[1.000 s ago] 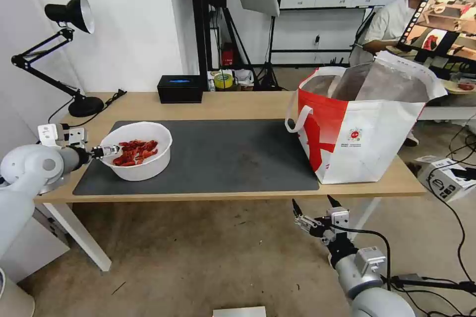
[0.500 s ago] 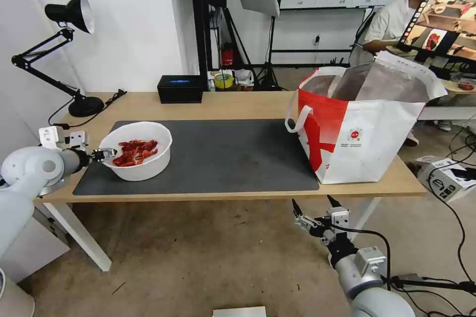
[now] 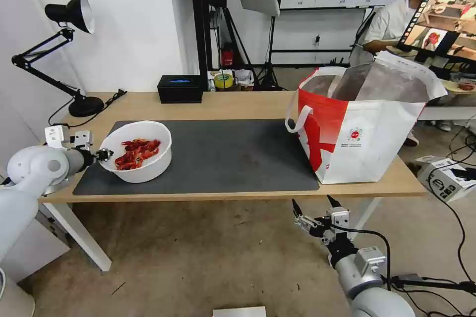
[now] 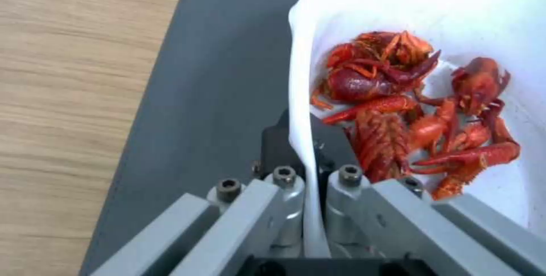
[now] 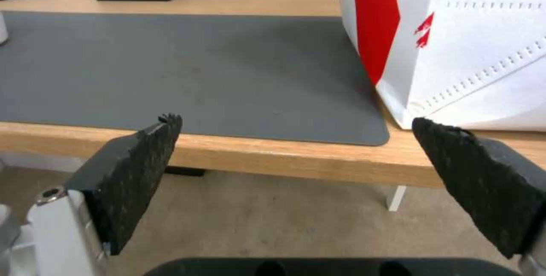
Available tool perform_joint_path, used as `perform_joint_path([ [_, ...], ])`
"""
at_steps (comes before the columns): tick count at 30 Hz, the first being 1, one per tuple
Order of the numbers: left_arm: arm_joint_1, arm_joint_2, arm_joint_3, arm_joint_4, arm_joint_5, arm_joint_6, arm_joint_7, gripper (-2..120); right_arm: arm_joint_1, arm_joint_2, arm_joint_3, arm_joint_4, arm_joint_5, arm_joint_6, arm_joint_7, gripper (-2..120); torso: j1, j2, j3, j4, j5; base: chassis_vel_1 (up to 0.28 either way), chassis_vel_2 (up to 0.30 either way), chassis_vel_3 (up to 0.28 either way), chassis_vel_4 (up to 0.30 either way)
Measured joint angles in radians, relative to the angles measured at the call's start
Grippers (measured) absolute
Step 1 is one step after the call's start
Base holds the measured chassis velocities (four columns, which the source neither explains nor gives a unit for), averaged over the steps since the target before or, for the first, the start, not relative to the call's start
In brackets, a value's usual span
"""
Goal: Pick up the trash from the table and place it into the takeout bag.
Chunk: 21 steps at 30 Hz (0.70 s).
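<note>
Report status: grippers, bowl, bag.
Left gripper shut on white bowl of red shells rim. Right gripper open, below table edge. White-and-red takeout bag upright, mat between.

bowl (image 3: 141, 163): 1 | takeout bag (image 3: 377, 143): 1 | black box (image 3: 180, 89): 1 | lamp (image 3: 69, 15): 1

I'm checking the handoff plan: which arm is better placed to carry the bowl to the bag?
Left, likely. The left gripper is shut on the bowl rim, while the right gripper hangs open below the table edge.
</note>
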Motion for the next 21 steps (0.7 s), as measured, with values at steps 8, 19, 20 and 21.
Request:
perform_joint_path([
  [8, 0.005, -0.001, -0.015, -0.022, -0.022, 0.002, 0.005, 0, 0.0, 0.0, 0.0, 0.0, 0.0, 0.0, 0.0, 100, 0.0, 0.0, 0.0, 0.0001, -0.0005, 0.0, 0.0, 0.0, 0.0],
  [19, -0.147, 0.015, 0.015, -0.111, -0.128, 0.002, -0.008, 0, 0.0, 0.0, 0.0, 0.0, 0.0, 0.0, 0.0, 100, 0.0, 0.0, 0.0, 0.0, 0.0001, 0.0, 0.0, 0.0, 0.0],
  [20, -0.147, 0.015, 0.015, -0.111, -0.128, 0.002, -0.008, 0, 0.0, 0.0, 0.0, 0.0, 0.0, 0.0, 0.0, 100, 0.0, 0.0, 0.0, 0.0, 0.0001, 0.0, 0.0, 0.0, 0.0],
  [21, -0.164, 0.014, 0.026, -0.119, -0.136, 0.002, -0.011, 0, 0.0, 0.0, 0.0, 0.0, 0.0, 0.0, 0.0, 100, 0.0, 0.0, 0.0, 0.0, 0.0002, 0.0, 0.0, 0.0, 0.0],
])
